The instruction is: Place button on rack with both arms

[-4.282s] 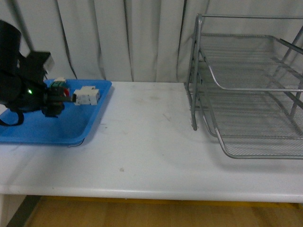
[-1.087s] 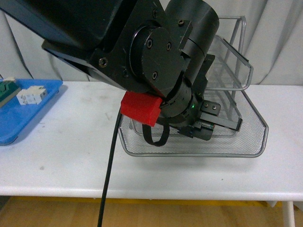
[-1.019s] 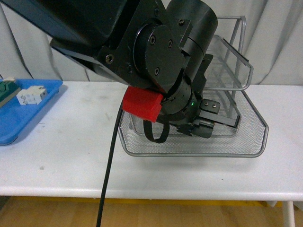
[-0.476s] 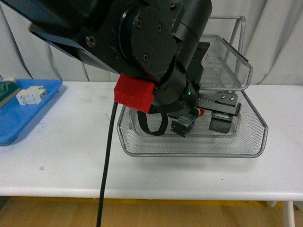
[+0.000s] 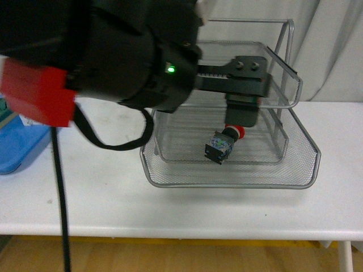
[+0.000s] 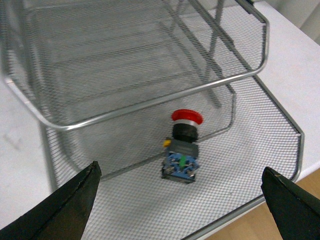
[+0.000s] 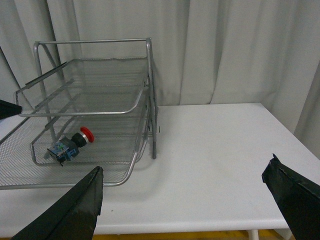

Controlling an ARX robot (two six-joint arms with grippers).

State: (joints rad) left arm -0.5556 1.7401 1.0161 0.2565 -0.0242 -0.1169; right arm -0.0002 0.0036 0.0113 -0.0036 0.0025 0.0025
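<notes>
The left tool (image 6: 180, 170) is hanging over the rack (image 5: 227, 186) with its fingers (image 6: 70, 205) spread wide and is gripping nothing. The button (image 6: 182, 150) is lying free on the mesh of the lowest tier, between the two fingers and apart from both. It is resting on its side, with the red cap pointing toward the back of the rack and the blue end toward the front rim. That blue end is carrying small green and pale markings, too small to read.

From the front, one finger is hovering just above the red cap, and whether they are touching is hard to tell. The left arm is filling much of that view, showing a red block (image 5: 37, 99) and a lit green light (image 5: 169, 69) and covering part of a blue tray (image 5: 17, 153).

The right tool (image 7: 185, 165) is also gaping wide and holding nothing, hanging over the white surface (image 7: 215, 150) beside the rack. Only its dark fingertips are showing.
</notes>
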